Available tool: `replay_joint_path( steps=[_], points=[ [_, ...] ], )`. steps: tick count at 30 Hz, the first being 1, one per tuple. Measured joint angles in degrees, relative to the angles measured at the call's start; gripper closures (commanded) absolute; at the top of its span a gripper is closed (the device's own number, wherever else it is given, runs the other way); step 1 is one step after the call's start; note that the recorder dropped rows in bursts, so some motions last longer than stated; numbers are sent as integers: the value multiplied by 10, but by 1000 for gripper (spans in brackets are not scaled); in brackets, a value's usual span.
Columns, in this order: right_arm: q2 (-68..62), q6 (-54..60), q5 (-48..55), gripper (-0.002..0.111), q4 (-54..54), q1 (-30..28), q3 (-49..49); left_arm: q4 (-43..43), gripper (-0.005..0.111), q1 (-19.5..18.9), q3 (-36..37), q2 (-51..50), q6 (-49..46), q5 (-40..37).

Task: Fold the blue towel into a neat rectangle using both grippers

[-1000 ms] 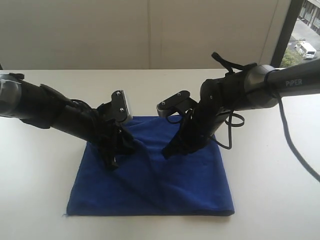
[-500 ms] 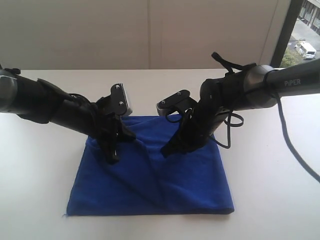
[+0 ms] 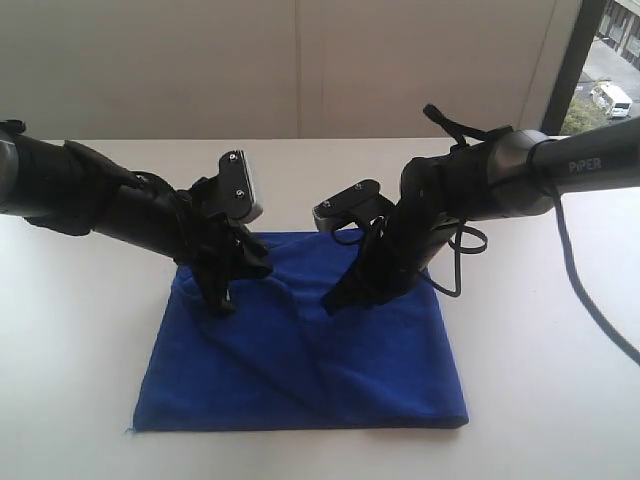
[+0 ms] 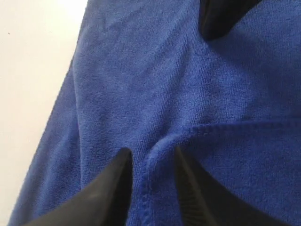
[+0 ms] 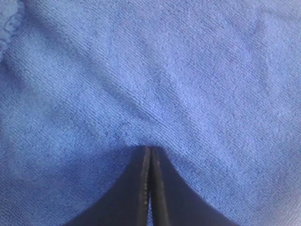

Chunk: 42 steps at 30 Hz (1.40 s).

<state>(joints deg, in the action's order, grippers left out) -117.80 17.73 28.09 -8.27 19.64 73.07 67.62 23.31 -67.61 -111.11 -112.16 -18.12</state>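
The blue towel [image 3: 330, 370] lies doubled on the white table [image 3: 80, 330], with creases running from its middle toward the front edge. My left gripper [image 3: 222, 303] hangs low over the towel's left part. In the left wrist view the left gripper [image 4: 151, 157] is open, and a hemmed corner [image 4: 162, 141] of the towel's upper layer lies loose between its fingers. My right gripper [image 3: 330, 303] points down at the towel's centre. The right wrist view shows the right gripper [image 5: 150, 149] shut, its tips touching the towel [image 5: 164, 70], with no cloth visible between the pads.
The right arm, marked PiPER [image 3: 585, 165], trails a black cable [image 3: 590, 300] over the table at the right. A pale wall [image 3: 300, 60] stands behind the table and a window [image 3: 610, 70] is at the far right. The right gripper's dark tip [image 4: 218, 19] shows in the left wrist view.
My left gripper has risen slightly. The right arm has stayed put.
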Motion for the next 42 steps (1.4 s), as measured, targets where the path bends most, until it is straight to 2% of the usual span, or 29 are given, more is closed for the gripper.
replay_joint_path(
  steps=[6, 11, 14, 18, 21, 25, 27, 35, 42],
  points=[
    [-1, 0, 0, 108, 0, 0, 0, -1, 57, 0, 0, -31, 0, 18],
    [-1, 0, 0, 108, 0, 0, 0, -1, 84, 0, 0, -38, 0, 28],
    [-1, 0, 0, 108, 0, 0, 0, -1, 90, 0, 0, -38, 0, 25],
    [-1, 0, 0, 108, 0, 0, 0, -8, 107, 0, 0, -38, 0, 15],
    [-1, 0, 0, 108, 0, 0, 0, -66, 107, 0, 0, -38, 43, 10],
    [-1, 0, 1, 108, 0, 0, 0, -270, 107, 0, -2, -16, 203, -51],
    [-1, 0, 1, 108, 0, 0, 0, -321, 107, 0, -2, -2, 242, -80],
    [-1, 0, 1, 108, 0, 0, 0, -372, 107, 0, -2, 42, 266, -167],
    [-1, 0, 1, 108, 0, 0, 0, -477, 107, 0, -2, 49, 335, -266]
  ],
)
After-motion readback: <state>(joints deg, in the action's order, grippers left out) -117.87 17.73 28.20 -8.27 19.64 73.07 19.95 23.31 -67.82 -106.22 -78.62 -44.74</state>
